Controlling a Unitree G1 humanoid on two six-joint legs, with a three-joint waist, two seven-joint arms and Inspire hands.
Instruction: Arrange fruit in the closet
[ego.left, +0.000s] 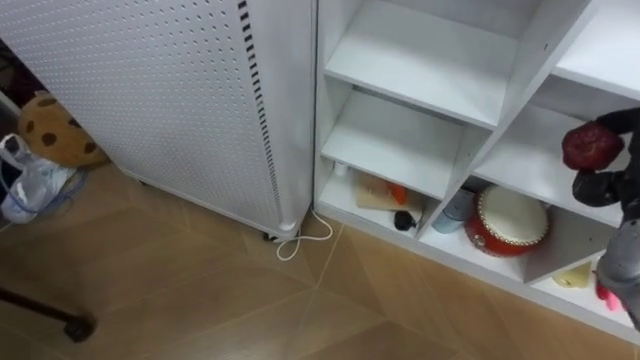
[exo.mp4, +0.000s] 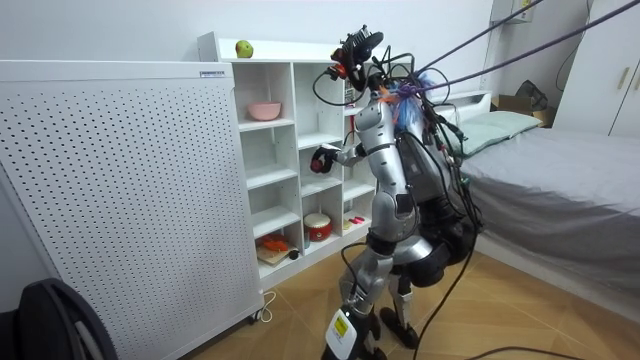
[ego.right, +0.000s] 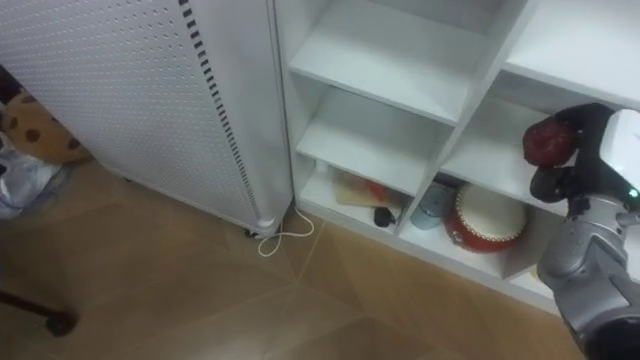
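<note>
A dark red fruit is held in my right hand, whose fingers grip it from above and below. Hand and fruit hang in front of a middle compartment of the white closet, at the right edge of the eye views. In the room view I stand facing the closet with the fruit raised to about the third shelf. A green apple lies on top of the closet.
A pink bowl sits on an upper shelf, and a red round drum and small items fill the bottom compartments. A white perforated panel stands left of the closet, with a white cable on the floor. A bed is behind me.
</note>
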